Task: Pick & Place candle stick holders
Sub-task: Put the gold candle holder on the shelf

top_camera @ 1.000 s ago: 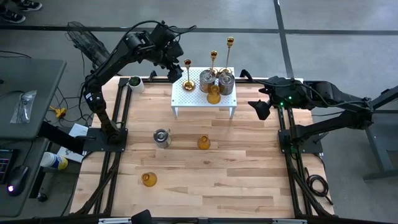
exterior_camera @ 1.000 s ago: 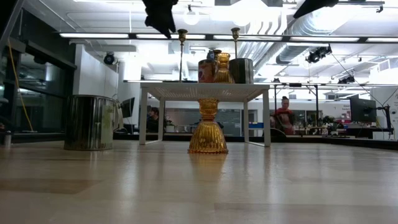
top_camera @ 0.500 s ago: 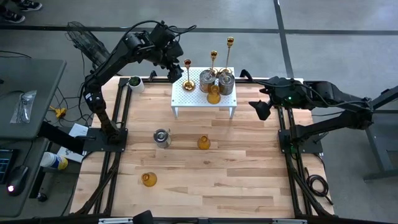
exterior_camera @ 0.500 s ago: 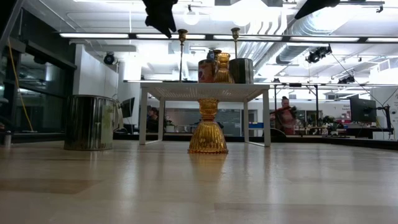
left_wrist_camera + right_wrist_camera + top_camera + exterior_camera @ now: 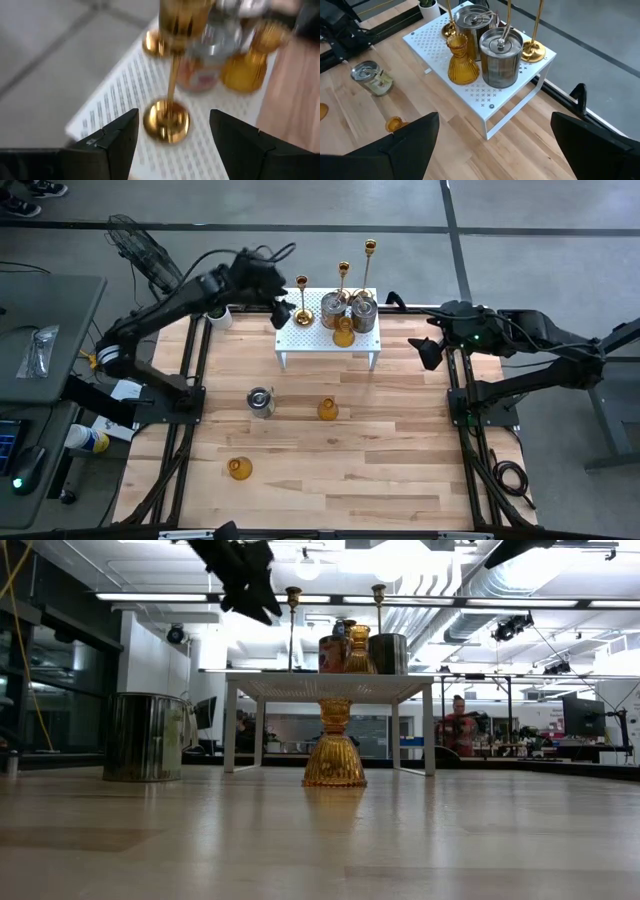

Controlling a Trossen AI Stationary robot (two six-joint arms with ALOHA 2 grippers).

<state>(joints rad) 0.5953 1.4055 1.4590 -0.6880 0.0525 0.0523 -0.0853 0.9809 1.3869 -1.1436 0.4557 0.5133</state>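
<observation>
Overhead view of the desk [image 5: 400, 480]. The left gripper [image 5: 281, 316] has swung down and back from its higher reach of a second ago and now hovers above the white rack's [image 5: 300, 340] left edge, fingers [image 5: 107, 145] spread and empty, framing the nearest gold stick [image 5: 302, 300], whose round base [image 5: 166, 121] sits between them in the wrist view. This suggests an approach or a retreat; which cannot be told. Three gold sticks, two silver cups [image 5: 363, 314] and one amber holder [image 5: 343, 332] stand on the rack; one silver cup [image 5: 260, 401] and two amber holders [image 5: 327, 410] remain on the desk. The right gripper [image 5: 428, 354] waits beside the rack's right end, fingers parted, empty.
</observation>
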